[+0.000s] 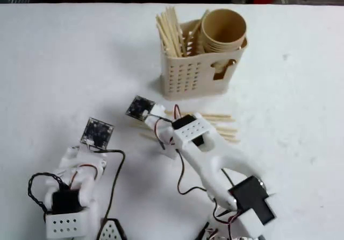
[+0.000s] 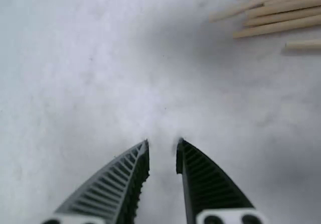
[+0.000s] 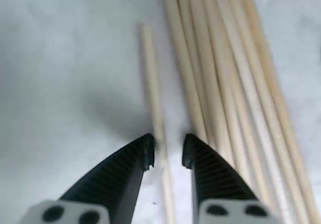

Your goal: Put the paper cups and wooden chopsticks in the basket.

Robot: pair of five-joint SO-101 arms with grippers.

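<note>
Cups (image 1: 224, 33) stacked in basket (image 1: 193, 76); loose chopsticks (image 3: 215, 83) lying flat nearby.

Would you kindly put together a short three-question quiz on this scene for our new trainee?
1. True or false: the paper cups already stand stacked inside the basket.
2. What lies between the fingers of the right end effector?
A. a single chopstick
B. a paper cup
C. nothing at all
3. Fill in the word: the left end effector is open, with nothing between its fingers, over the bare ____.

Key: 1 true; 2 A; 3 table.
</note>
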